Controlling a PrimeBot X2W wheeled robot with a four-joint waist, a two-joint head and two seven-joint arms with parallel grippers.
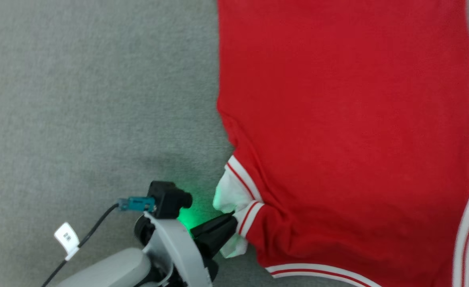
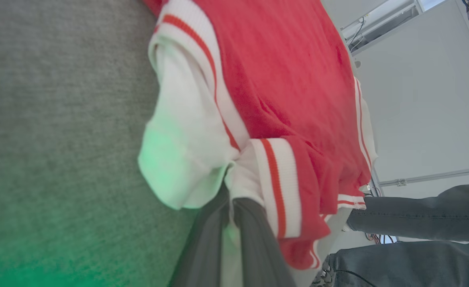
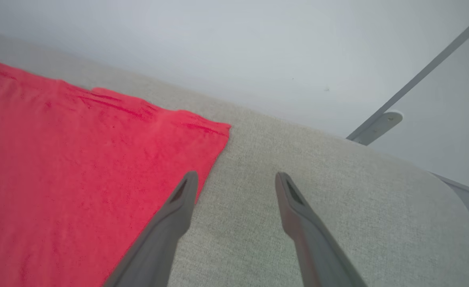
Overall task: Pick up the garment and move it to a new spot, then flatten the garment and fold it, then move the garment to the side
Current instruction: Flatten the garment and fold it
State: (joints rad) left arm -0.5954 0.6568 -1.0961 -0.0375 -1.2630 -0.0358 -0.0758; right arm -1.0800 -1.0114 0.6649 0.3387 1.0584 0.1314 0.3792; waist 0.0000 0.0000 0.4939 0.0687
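The garment, a red jersey with white sleeve panels and red-and-white striped trim, lies spread on the grey fabric surface and fills the right of the head view. My left gripper is at its near left corner, shut on the white sleeve and striped cuff. In the left wrist view the fingers pinch the sleeve cloth of the garment. My right gripper is open above the surface, its left finger over the garment's red edge, holding nothing.
Left of the garment lies bare grey surface. A person's legs in dark jeans stand beside the surface's edge in the left wrist view. A pale wall rises beyond the far edge of the surface.
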